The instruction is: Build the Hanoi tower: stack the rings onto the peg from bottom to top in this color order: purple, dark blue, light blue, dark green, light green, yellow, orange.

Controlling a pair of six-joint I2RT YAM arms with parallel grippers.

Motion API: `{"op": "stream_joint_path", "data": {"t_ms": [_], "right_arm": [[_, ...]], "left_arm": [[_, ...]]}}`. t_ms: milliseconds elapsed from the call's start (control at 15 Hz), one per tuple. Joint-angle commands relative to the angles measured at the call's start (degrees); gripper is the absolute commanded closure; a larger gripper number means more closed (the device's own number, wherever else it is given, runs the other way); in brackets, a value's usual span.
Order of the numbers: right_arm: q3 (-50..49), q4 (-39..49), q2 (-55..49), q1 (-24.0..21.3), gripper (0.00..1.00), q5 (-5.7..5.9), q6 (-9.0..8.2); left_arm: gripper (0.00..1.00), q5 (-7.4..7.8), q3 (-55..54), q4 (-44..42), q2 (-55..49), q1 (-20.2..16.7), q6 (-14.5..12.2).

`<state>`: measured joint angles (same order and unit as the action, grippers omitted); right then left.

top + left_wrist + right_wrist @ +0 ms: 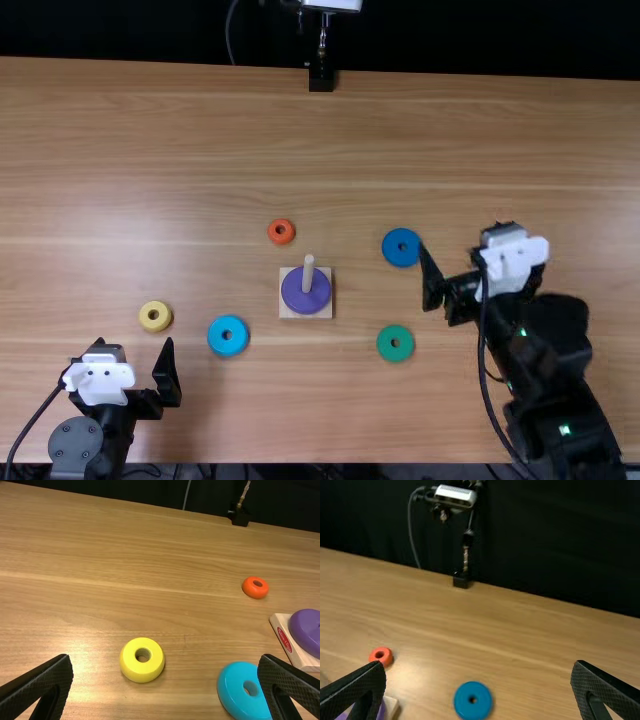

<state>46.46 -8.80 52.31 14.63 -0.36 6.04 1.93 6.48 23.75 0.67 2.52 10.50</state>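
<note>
The purple ring point(318, 294) lies around the upright peg point(308, 268) on its square wooden base point(288, 309). My left gripper point(133, 347) is just nearer than the yellow ring point(155, 326); the light blue ring point(216, 337) lies to its right. My right gripper point(462, 248) is beside the dark blue ring point(391, 250), with a green ring point(383, 345) nearer the front edge. An orange ring point(272, 232) rests behind the base. In the left wrist view my left gripper point(166, 662) stands open and empty; likewise my right gripper point(479, 667) in the right wrist view.
At the table's far edge stands a black mount point(321, 78) with a thin post. The loose rings lie flat and apart from each other, on both sides of the base. The right arm covers part of the table's near right.
</note>
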Motion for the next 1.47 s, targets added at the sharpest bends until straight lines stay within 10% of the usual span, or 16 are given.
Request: {"op": "stream_joint_path", "data": {"t_ms": [0, 267, 533, 1400], "right_arm": [[5.4, 0.4, 5.2, 0.7, 0.00, 0.26, -0.14], [16.5, -9.6, 26.3, 0.6, 0.00, 0.04, -0.77], [24.4, -17.9, 37.9, 0.0, 0.00, -2.59, -8.15], [27.9, -17.9, 55.8, -0.2, 0.00, -1.75, -7.73]], "left_arm": [[0.00, 0.60, -6.5, 4.8, -0.7, -0.4, -0.6], [0.00, 0.60, -6.5, 4.8, -0.7, -0.3, -0.6], [0.00, 0.60, -6.5, 4.8, -0.7, -0.4, -0.6], [0.00, 0.60, -6.5, 4.8, -0.7, -0.4, -0.6]]}}
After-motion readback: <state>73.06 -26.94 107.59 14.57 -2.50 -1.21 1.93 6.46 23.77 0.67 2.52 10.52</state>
